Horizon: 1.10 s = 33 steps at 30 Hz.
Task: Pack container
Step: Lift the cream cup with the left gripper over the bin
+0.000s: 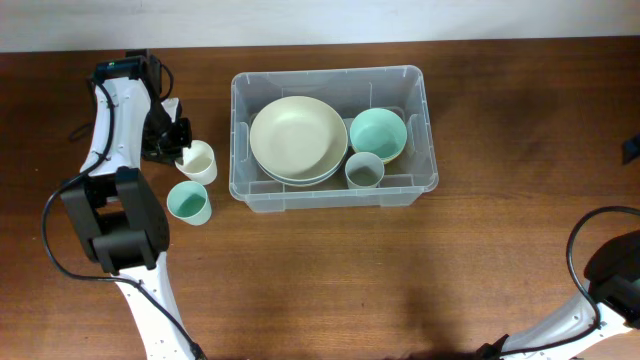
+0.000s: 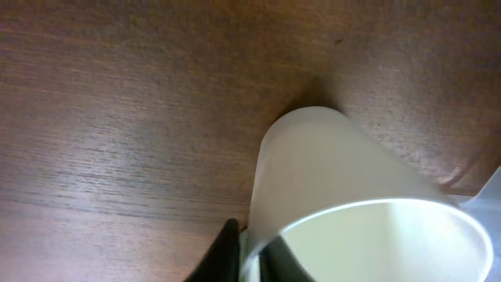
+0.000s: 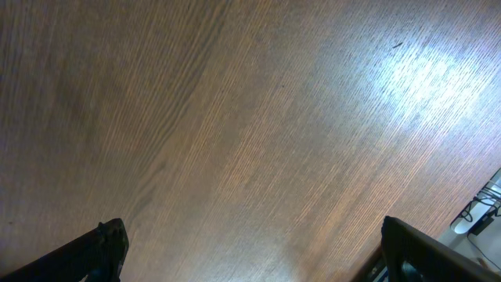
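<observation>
the overhead view is evenly, softly lit from above and sharp across the brown surface [image 1: 400,260], with faint shadows beside the container [image 1: 330,198] and a darker patch low in the middle. the left wrist view is dim, and the pale cup [image 2: 337,180] is too close to be crisp, with a shadow behind it. the right wrist view carries whitish glare at upper right.

Work surface: one wooden table [image 1: 500,270], dark brown, with fine straight grain running along its length. The tabletop fills nearly the whole overhead view. Beyond the table's far edge lies a narrow pale strip [image 1: 320,20]; whether it is wall or floor cannot be told. Lighting: soft, with faint shadows on the wood. In the right wrist view a bright glare patch [image 3: 434,74] lies on the tabletop, and a whitish object with black cables shows at the lower right.
</observation>
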{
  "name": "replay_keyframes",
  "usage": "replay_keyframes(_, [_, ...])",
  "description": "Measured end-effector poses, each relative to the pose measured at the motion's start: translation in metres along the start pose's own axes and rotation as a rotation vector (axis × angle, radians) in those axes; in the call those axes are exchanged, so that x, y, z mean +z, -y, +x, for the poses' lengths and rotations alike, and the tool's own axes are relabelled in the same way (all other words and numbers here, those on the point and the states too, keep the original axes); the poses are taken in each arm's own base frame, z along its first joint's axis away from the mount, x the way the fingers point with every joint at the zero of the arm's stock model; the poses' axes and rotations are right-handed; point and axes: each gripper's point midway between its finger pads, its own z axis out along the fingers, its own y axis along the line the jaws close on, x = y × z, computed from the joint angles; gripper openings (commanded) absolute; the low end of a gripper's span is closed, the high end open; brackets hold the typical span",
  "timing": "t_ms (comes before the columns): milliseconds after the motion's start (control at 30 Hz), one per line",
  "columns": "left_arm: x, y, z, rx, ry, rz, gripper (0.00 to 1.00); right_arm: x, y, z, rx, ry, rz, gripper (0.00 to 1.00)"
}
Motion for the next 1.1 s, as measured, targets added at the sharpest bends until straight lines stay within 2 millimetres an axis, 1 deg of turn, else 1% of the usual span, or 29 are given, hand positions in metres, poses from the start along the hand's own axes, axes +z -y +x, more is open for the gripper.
replay_keyframes(200, [-0.003,0.000,-0.003,-0.005,0.012,0.002,0.01,0.000,0.000,0.000,0.000,0.000,0.000,0.99])
replay_keyframes(267, [-0.010,-0.001,-0.008,-0.007,0.038,-0.001,0.01,0.000,0.000,0.000,0.000,0.000,0.000,0.99])
replay_keyframes(333, [-0.025,-0.003,-0.017,-0.012,0.082,0.000,0.01,0.000,0.000,0.000,0.000,0.000,0.000,0.99])
replay_keyframes(467, [-0.068,-0.014,-0.032,-0.034,0.186,-0.001,0.01,0.000,0.000,0.000,0.000,0.000,0.000,0.99])
replay_keyframes(500, [-0.080,-0.017,-0.034,-0.041,0.211,-0.003,0.01,0.000,0.000,0.000,0.000,0.000,0.000,0.99])
replay_keyframes(533, [-0.097,-0.021,-0.035,-0.049,0.243,-0.004,0.01,0.000,0.000,0.000,0.000,0.000,0.000,0.99])
replay_keyframes(567, [-0.107,-0.024,-0.036,-0.055,0.266,-0.005,0.01,0.000,0.000,0.000,0.000,0.000,0.000,0.99])
replay_keyframes(667, [-0.148,-0.030,-0.031,-0.069,0.341,0.003,0.01,0.000,0.000,0.000,0.000,0.000,0.000,0.99])
replay_keyframes(733, [-0.173,-0.026,-0.025,-0.067,0.390,0.027,0.01,0.000,0.000,0.000,0.000,0.000,0.000,0.99])
replay_keyframes(833, [-0.212,-0.011,-0.018,-0.038,0.494,0.087,0.01,0.000,0.000,0.000,0.000,0.000,0.000,0.99])
replay_keyframes(933, [-0.244,0.015,-0.004,0.023,0.566,0.158,0.01,0.000,0.000,0.000,0.000,0.000,0.000,0.99])
replay_keyframes(1000, [-0.261,0.040,0.007,0.086,0.601,0.215,0.01,0.000,0.000,0.000,0.000,0.000,0.000,0.99])
replay_keyframes(1067, [-0.274,0.074,0.018,0.176,0.621,0.283,0.01,0.000,0.000,0.000,0.000,0.000,0.000,0.99])
replay_keyframes(1100, [-0.277,0.090,0.023,0.216,0.623,0.309,0.01,0.000,0.000,0.000,0.000,0.000,0.000,0.99])
